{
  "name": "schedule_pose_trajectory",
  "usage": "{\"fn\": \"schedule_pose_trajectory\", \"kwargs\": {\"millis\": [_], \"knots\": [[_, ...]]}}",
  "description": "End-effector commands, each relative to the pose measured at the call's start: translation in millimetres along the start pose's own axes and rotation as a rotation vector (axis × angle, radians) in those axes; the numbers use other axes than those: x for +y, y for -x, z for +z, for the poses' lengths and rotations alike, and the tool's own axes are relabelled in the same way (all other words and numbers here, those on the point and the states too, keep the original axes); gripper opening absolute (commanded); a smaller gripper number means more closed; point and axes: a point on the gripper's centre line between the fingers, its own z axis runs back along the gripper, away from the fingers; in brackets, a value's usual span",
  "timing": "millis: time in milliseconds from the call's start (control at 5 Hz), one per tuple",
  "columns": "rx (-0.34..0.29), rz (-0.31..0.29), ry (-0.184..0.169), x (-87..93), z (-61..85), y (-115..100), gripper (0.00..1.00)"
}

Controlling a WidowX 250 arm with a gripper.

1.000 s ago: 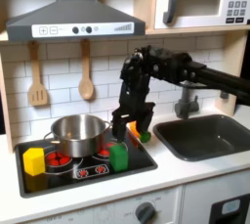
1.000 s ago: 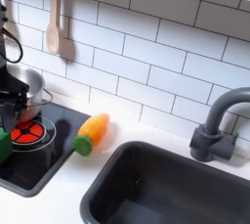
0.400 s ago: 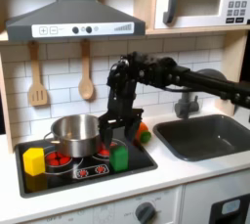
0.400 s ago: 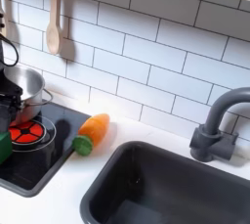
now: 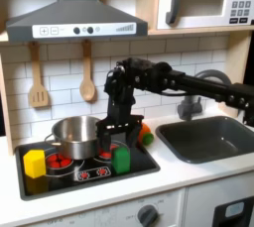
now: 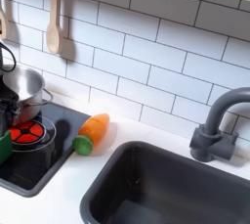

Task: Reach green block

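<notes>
A: One arm (image 5: 174, 77) reaches in from the first exterior view's right, elbow bent, wrist pointing straight down over the black stovetop (image 5: 89, 176).

B: Pot?

A: Steel pot (image 5: 77, 135) sits on the back burner, left of the wrist in the first exterior view.

B: Claw?

A: Gripper (image 5: 117, 144) hangs fingers-down, parted, holding nothing.

B: Target?

A: Green block (image 5: 121, 159) stands on the stovetop, directly below the fingertips; contact unclear. Yellow block (image 5: 36, 163) sits well apart, by the stovetop's left edge.
</notes>
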Motion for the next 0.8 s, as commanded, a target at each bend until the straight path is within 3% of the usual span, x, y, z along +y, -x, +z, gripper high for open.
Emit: {"fn": "schedule_pose_trajectory", "kwargs": {"millis": [0,400,600], "knots": [[0.006,-0.05,0.023,-15.0,-4.3,0.9,1.0],[0.046,-0.037,0.024,-18.0,-23.1,5.2,1.0],[0.034,-0.023,0.012,-14.2,-20.5,1.9,1.0]]}}
